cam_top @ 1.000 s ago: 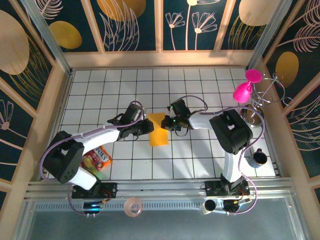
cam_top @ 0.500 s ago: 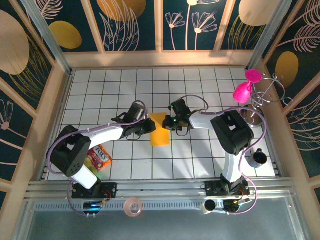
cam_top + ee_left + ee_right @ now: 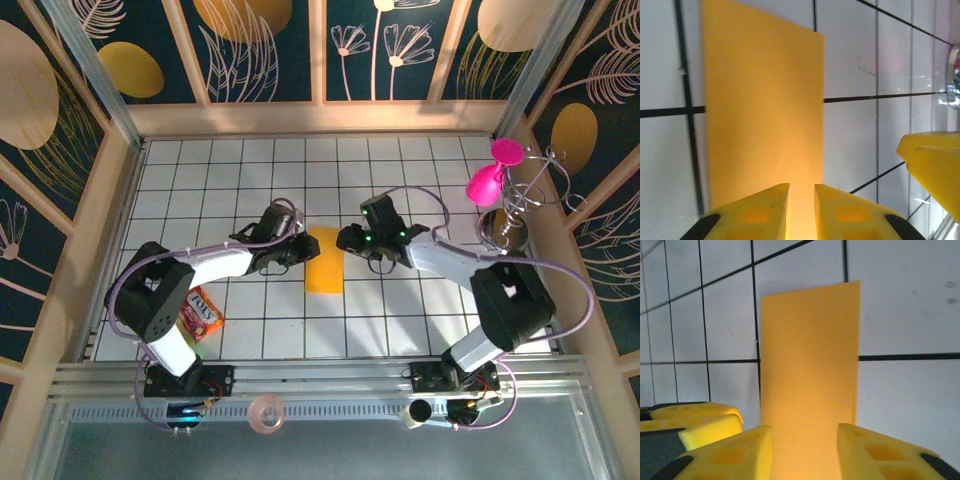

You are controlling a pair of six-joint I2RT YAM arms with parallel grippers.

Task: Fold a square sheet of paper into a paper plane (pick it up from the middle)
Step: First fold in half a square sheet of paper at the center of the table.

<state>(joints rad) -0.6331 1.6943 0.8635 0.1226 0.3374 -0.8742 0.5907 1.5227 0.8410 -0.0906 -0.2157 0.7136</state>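
Observation:
The square sheet of paper (image 3: pixel 323 262) lies flat on the white tiled table as a narrow orange-yellow rectangle, folded in half. My left gripper (image 3: pixel 303 247) is at its left edge. In the left wrist view the paper (image 3: pixel 760 115) runs under the left gripper (image 3: pixel 801 210), whose jaws stand a narrow gap apart. My right gripper (image 3: pixel 348 240) is at the paper's upper right edge. In the right wrist view the paper (image 3: pixel 810 355) passes under the right gripper (image 3: pixel 805 455), which is partly open. Each wrist view catches the other gripper's yellow fingers at its edge.
A multicoloured snack packet (image 3: pixel 197 312) lies by the left arm's base. A pink balloon-like figure (image 3: pixel 490 180) and a wire stand (image 3: pixel 512 222) sit at the right wall. A tape roll (image 3: pixel 266 412) rests on the front rail. Wooden walls ring the table.
The right gripper has opened and drawn back to the right, its arm swinging out. The paper has shifted slightly to the right. The left gripper has shifted slightly towards the paper.

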